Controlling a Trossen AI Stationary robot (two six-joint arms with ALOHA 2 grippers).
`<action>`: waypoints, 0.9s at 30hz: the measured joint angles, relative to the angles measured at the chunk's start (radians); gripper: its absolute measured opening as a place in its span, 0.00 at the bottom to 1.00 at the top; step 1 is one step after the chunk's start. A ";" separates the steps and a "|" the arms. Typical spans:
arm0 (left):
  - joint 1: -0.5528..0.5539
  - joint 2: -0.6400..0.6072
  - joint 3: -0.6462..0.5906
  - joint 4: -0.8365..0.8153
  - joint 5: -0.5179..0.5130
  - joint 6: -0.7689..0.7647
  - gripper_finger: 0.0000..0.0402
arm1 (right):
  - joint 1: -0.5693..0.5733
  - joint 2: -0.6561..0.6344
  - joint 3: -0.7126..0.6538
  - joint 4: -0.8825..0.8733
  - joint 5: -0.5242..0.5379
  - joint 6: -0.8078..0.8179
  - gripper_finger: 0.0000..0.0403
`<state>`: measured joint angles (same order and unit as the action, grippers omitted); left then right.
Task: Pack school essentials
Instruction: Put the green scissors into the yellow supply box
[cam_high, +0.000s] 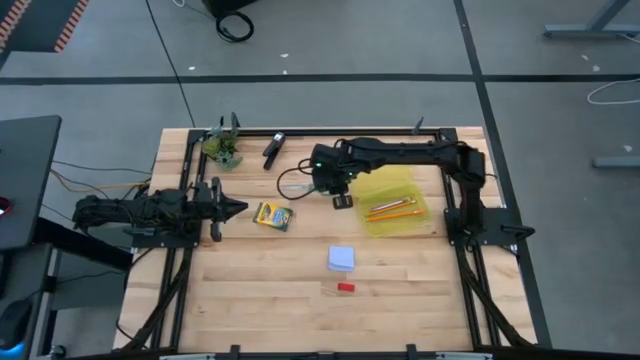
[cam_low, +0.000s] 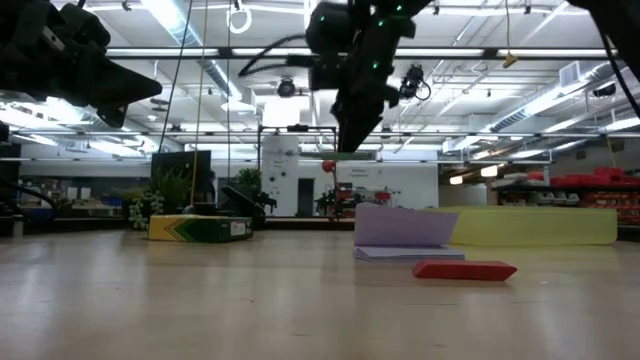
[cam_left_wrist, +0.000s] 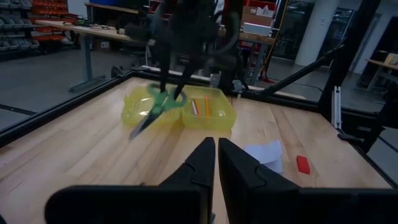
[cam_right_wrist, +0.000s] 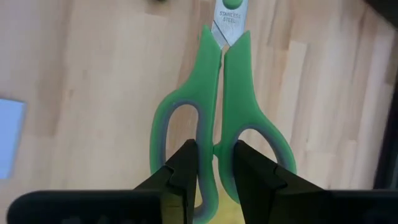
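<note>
Eraser (cam_low: 464, 270) nearest low camera, flat on table (cam_high: 260, 290); note pad (cam_low: 403, 232) just behind. Right end effector (cam_right_wrist: 213, 163) clamped on scissors (cam_right_wrist: 219, 118) at handle junction, blades pointing away, lifted clear of wood beside yellow case (cam_high: 392, 203). Likely carrying them in for packing. Pencil (cam_high: 392, 209) lies inside case already. Crayon box (cam_high: 272, 216) waits near left end effector (cam_high: 236, 209), fingers together, parked high at table's left side.

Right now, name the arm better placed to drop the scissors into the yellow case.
Right. The right gripper already holds the scissors just beside the case. The left gripper waits empty past the crayon box.
</note>
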<state>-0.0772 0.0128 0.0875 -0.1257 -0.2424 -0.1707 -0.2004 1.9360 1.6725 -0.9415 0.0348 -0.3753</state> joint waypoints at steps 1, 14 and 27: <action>0.000 0.000 0.000 0.000 0.000 0.000 0.08 | 0.006 -0.019 -0.013 0.002 -0.002 0.002 0.23; 0.000 0.000 0.000 0.000 0.000 0.000 0.07 | 0.071 -0.361 -0.407 0.026 -0.009 0.018 0.23; 0.000 0.000 0.000 0.000 0.000 0.000 0.09 | 0.073 -0.690 -0.758 0.002 -0.009 -0.060 0.24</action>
<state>-0.0771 0.0129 0.0875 -0.1253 -0.2424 -0.1708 -0.1272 1.2461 0.9147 -0.9394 0.0261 -0.4353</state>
